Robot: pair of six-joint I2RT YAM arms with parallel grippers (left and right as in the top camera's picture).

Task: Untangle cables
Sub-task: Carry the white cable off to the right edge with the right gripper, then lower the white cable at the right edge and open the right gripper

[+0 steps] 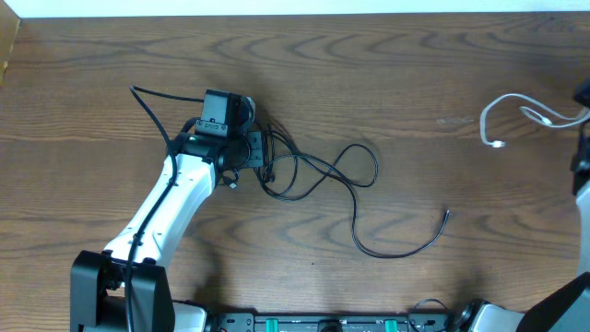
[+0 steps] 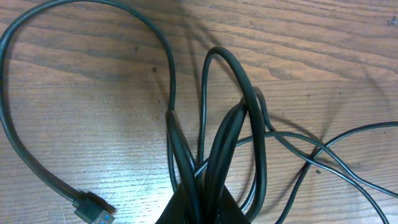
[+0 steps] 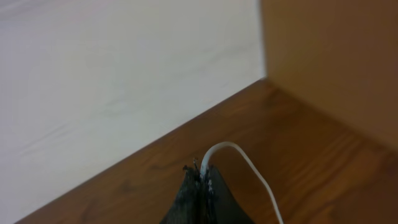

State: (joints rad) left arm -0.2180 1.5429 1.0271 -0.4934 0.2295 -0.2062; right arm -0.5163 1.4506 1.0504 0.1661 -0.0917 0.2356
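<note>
Desk (image 1: 387,83): brown wood grain.
Left gripper (image 1: 261,159): jaws clamped on a bundle of black cables (image 1: 318,171), whose loops spread rightward at desk centre.
Right gripper (image 3: 200,186): jaws closed on white cable (image 1: 516,106), at the far right edge.
Black plug end (image 2: 93,208): hangs in the air by the left gripper.

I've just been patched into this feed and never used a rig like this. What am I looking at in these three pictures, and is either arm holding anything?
Two robot arms work at a wooden table. The overhead view looks straight down; the other two come from cameras on each wrist. The left gripper is shut on a bunch of black cables, whose loops trail across the table. The right gripper sits at the far right edge, shut on the white cable, whose free plug end hangs in the air. White is already separate from black.
</note>
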